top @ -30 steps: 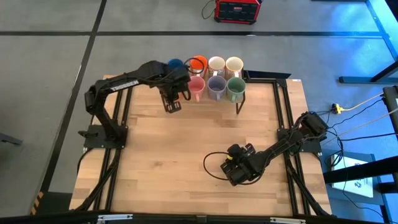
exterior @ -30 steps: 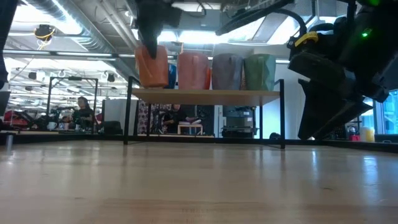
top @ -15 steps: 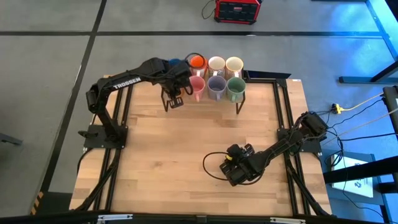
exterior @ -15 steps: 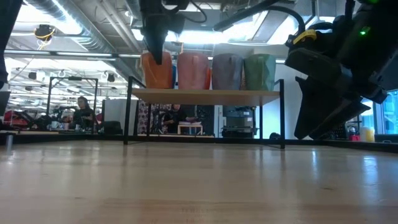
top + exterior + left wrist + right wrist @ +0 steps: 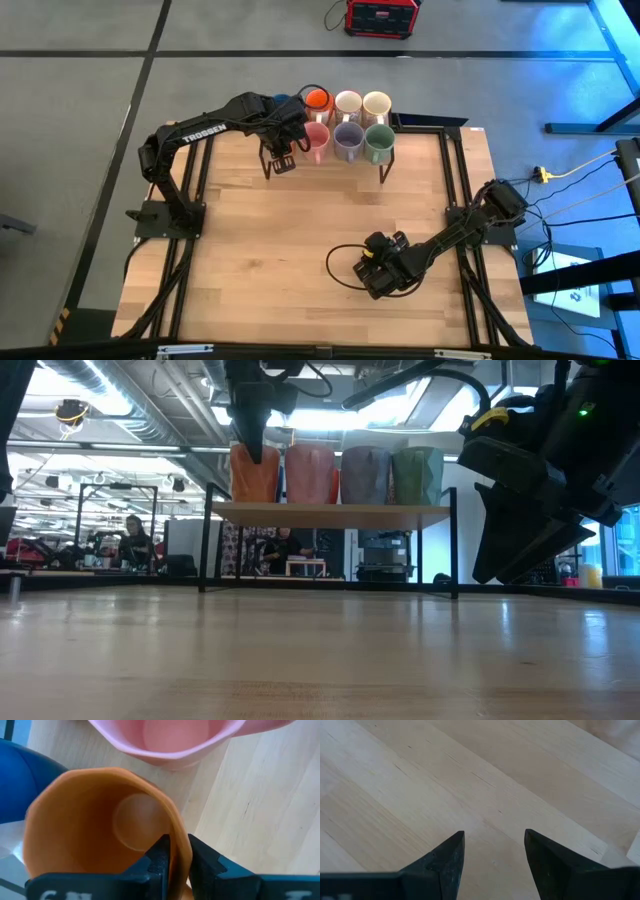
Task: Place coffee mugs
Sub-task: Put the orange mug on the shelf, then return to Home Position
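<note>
On the raised wooden shelf (image 5: pixel 330 512) stand eight glossy mugs; left gripper (image 5: pixel 178 857) straddles the amber orange mug's (image 5: pixel 95 815) wall, loosening; right gripper (image 5: pixel 494 857) gapes empty.

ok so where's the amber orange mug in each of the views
High view: the amber orange mug is hidden under the left gripper, at the left end of the rack's front row.
Low view: amber orange mug on the rack, far left, beside the pink mug.
Left wrist view: it fills the centre, fingers astride its wall.
Right wrist view: not in it.
Shared landmark: the pink mug, right beside it.
</note>
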Available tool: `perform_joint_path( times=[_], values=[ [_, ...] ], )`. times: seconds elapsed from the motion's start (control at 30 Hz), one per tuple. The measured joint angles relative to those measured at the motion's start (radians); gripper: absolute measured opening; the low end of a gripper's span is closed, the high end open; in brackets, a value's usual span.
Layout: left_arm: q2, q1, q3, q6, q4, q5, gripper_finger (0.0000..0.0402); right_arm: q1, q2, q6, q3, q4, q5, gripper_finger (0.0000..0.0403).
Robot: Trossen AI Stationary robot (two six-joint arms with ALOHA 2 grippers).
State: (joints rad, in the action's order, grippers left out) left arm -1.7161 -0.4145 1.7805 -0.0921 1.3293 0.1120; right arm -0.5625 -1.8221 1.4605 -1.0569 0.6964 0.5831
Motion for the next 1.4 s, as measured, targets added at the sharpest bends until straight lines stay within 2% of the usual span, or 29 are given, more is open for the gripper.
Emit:
perform_joint_path(
  times=[0.5,0.67,0.83,0.9,0.97,1.07,1.2,1.3,1.4],
  values=[
    [0.000,0.001,-0.001,0.000,-0.025,0.026,0.0100,0.000,0.000,0.000,0.000,0.001,0.005,0.0193],
    [0.047,0.021,-0.001,0.002,-0.013,0.044,0.0104,0.000,0.004,-0.005,0.000,0.016,-0.002,0.0193],
    [0.120,0.054,0.052,0.006,0.020,0.083,0.0104,0.000,0.082,-0.056,-0.039,0.145,0.008,0.0193],
    [0.171,0.069,0.066,0.009,0.006,0.061,0.0104,0.003,0.135,-0.090,-0.060,0.230,0.043,0.0193],
    [0.229,0.082,0.056,0.010,-0.040,0.006,0.0104,0.009,0.207,-0.172,-0.072,0.240,0.082,0.0193],
    [0.344,0.108,-0.041,0.028,-0.159,-0.061,0.0094,0.040,0.319,-0.318,-0.073,0.188,0.106,0.0188],
    [0.550,0.158,-0.298,0.031,-0.423,-0.129,0.0070,0.098,0.467,-0.565,-0.004,-0.015,0.078,0.0149],
    [0.691,0.185,-0.510,0.053,-0.615,-0.181,0.0048,0.158,0.576,-0.731,0.119,-0.262,-0.044,0.0098],
    [0.809,0.195,-0.697,0.094,-0.765,-0.241,0.0027,0.229,0.681,-0.819,0.280,-0.550,-0.229,0.0036]
  ],
)
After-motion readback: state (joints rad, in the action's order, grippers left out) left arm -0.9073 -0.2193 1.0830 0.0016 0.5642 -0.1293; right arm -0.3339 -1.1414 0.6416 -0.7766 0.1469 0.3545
